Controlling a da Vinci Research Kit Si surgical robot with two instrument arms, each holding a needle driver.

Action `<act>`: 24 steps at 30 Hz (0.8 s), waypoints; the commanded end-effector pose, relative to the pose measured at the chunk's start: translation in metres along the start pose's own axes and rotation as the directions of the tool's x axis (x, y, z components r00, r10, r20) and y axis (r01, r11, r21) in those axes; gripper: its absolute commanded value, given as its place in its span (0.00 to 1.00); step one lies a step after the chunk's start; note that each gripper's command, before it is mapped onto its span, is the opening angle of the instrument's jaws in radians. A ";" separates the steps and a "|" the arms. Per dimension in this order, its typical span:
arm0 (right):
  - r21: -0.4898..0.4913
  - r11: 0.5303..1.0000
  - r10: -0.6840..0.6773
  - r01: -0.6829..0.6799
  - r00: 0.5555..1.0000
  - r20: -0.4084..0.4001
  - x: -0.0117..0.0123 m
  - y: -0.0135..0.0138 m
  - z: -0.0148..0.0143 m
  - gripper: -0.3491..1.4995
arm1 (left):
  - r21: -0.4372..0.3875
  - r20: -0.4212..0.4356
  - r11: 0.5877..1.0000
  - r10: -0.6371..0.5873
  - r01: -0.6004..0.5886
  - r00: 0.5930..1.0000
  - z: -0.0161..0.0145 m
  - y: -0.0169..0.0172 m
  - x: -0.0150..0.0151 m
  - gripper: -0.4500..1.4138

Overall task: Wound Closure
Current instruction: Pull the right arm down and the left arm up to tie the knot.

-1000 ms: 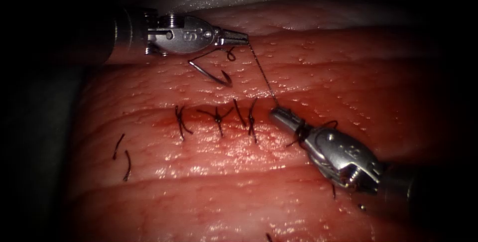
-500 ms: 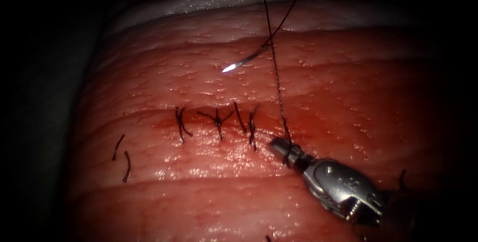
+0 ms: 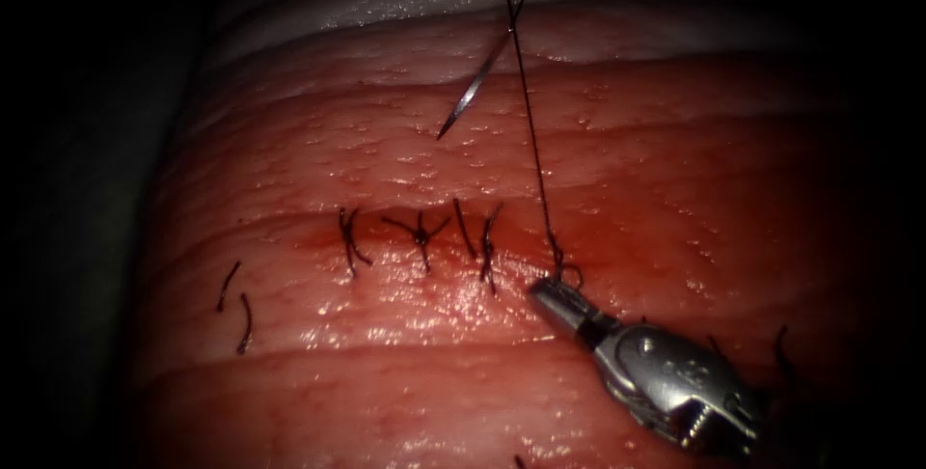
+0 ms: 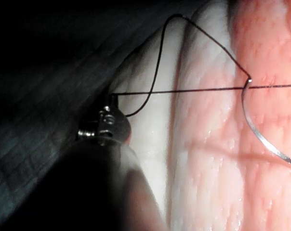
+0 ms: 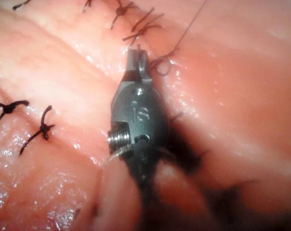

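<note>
Endoscope looks down at the tissue; wrist views (seemingly closer) share it.

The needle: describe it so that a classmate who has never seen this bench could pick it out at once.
Start at the tissue and its cut, crossed by dark tied stitches. Above the cut, a taut thread climbs out of view. Beside it hangs the needle, clear of the tissue, held by neither tool: the one thin, curved, shiny metal sliver among dull black strands.

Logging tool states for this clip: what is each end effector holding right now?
Left end effector: shut on the thread, with the needle hanging free above the tissue.
Right end effector: shut; whether it grips thread cannot be told.
</note>
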 end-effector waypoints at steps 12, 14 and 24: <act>0.151 0.970 -0.178 0.191 0.979 -0.096 -0.0004 -0.0023 0.0007 0.00 | 0.016 -0.051 1.000 -0.006 0.007 0.999 0.0024 -0.0020 -0.0002 0.00; 0.167 0.955 -0.227 0.244 0.967 -0.117 -0.0005 -0.0025 0.0007 0.00 | 0.024 -0.062 1.000 -0.010 0.012 0.998 0.0027 -0.0024 -0.0001 0.00; 0.280 0.862 -0.404 0.422 0.906 -0.123 -0.0032 -0.0029 0.0003 0.00 | 0.055 -0.116 0.998 -0.024 0.031 0.993 0.0042 -0.0045 -0.0003 0.00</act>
